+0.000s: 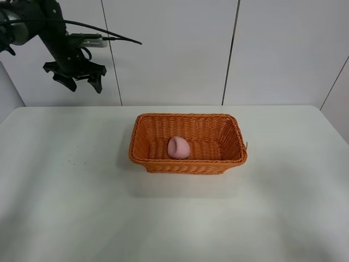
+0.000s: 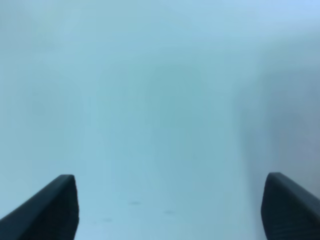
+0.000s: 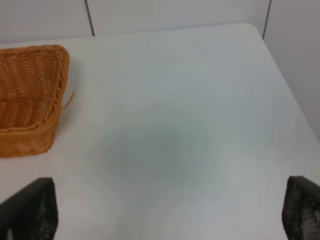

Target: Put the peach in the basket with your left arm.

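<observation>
The pale-pink peach lies inside the orange wicker basket, left of the basket's middle. The basket stands at the centre of the white table. My left gripper hangs high at the back left, well away from the basket, open and empty. In the left wrist view its two dark fingertips stand wide apart over the bare table. My right gripper shows only in the right wrist view, open and empty, with one corner of the basket to its side.
The white table spreads around the basket. White wall panels stand behind the table's far edge. The table's right edge runs beside a wall panel.
</observation>
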